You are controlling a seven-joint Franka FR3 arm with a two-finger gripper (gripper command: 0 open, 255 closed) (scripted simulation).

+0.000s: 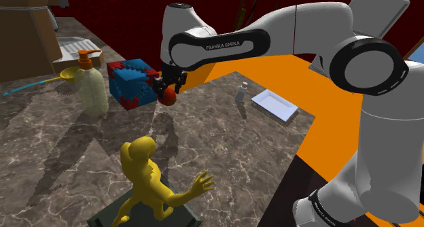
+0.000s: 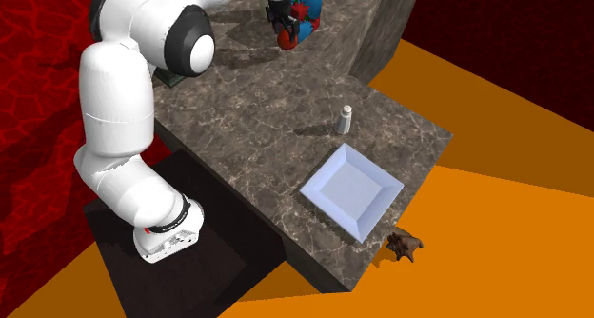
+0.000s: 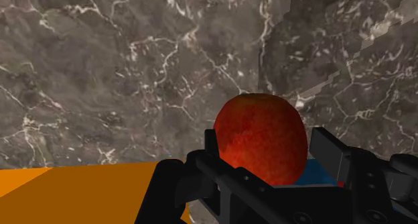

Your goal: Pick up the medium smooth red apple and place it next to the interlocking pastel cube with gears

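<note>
Shoulder view: arm (image 1: 217,45) reaches over the marble counter (image 1: 61,151), jaws closed on the red apple (image 1: 168,95). Apple hangs above the counter, just beside the red-and-blue cube (image 1: 129,83), on that view's right of it; can't tell if they touch. Soap bottle (image 1: 90,90) with orange pump stands at the cube's left, a yellow ladle (image 1: 68,73) behind it. Yellow figure (image 1: 149,178) on a dark base stands near the bottom edge. Small bottle (image 1: 240,92) and white tray (image 1: 275,105) sit further right, near the counter's edge, well apart from the apple. Second exterior view: apple (image 2: 286,40) is at the top, clamped in the jaws, right next to the cube (image 2: 306,13). Small bottle (image 2: 346,120) stands upright mid-counter, tray (image 2: 351,190) lies flat near the corner. A brown object (image 2: 405,244) lies on the orange floor (image 2: 495,240) below that corner. Wrist view: apple (image 3: 261,137) sits between the black fingers (image 3: 331,152), both pressed against it, marble counter (image 3: 120,75) beyond. A blue patch (image 3: 315,172) shows just under the apple; can't tell what it is.
</note>
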